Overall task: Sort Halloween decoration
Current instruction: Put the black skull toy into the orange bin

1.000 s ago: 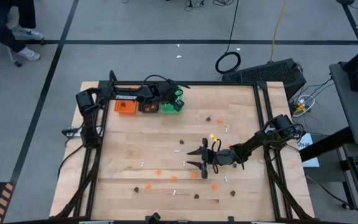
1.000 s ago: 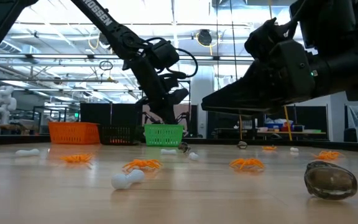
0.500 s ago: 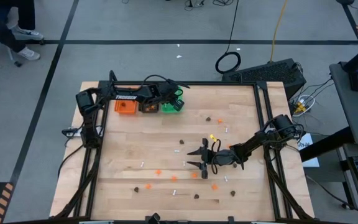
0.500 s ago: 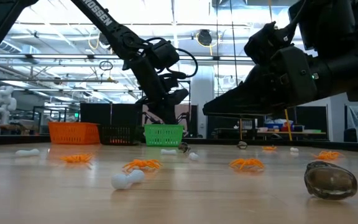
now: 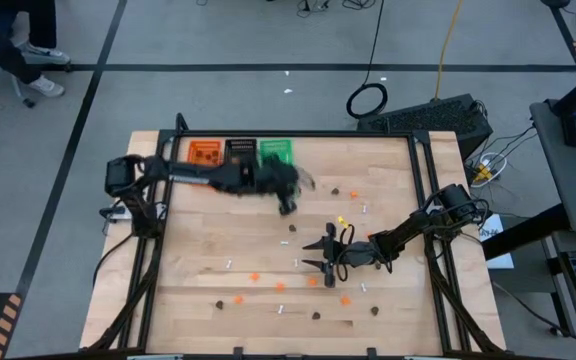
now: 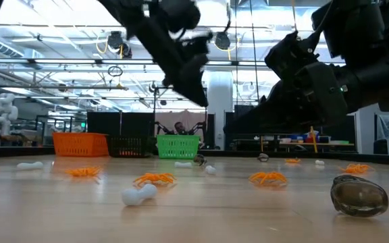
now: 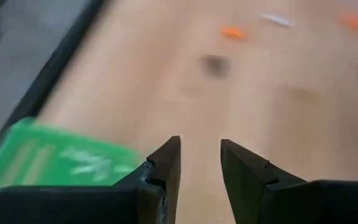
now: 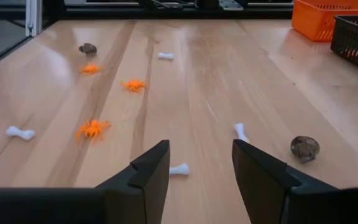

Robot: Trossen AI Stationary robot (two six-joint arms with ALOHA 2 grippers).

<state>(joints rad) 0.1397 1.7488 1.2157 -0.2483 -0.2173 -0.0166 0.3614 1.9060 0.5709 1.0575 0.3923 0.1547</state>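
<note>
The Halloween decoration lies scattered on the wooden table: orange spiders [image 8: 92, 129], brown blobs [image 8: 305, 147] and white bones [image 8: 179, 169]. My left gripper [image 5: 290, 200] hangs open and empty in the air [image 6: 193, 88], just on the near side of the green tray [image 7: 55, 158]. Low over the table's middle right, my right gripper [image 5: 316, 254] stands open. Its fingers point toward the table's left edge and hold nothing. A white bone lies on the wood just ahead of its fingertips [image 8: 201, 168].
Three small trays stand in a row at the far edge: orange [image 5: 205, 152], black [image 5: 240, 152] and green [image 5: 275, 152]. More trinkets lie along the near side [image 5: 280, 287]. A black frame [image 5: 423, 200] runs along the table's sides.
My left gripper has swung away from above the green tray toward the table's near edge and a little to the right, rising as it went. The trays' far parts now show uncovered from above. My right gripper has dipped slightly.
</note>
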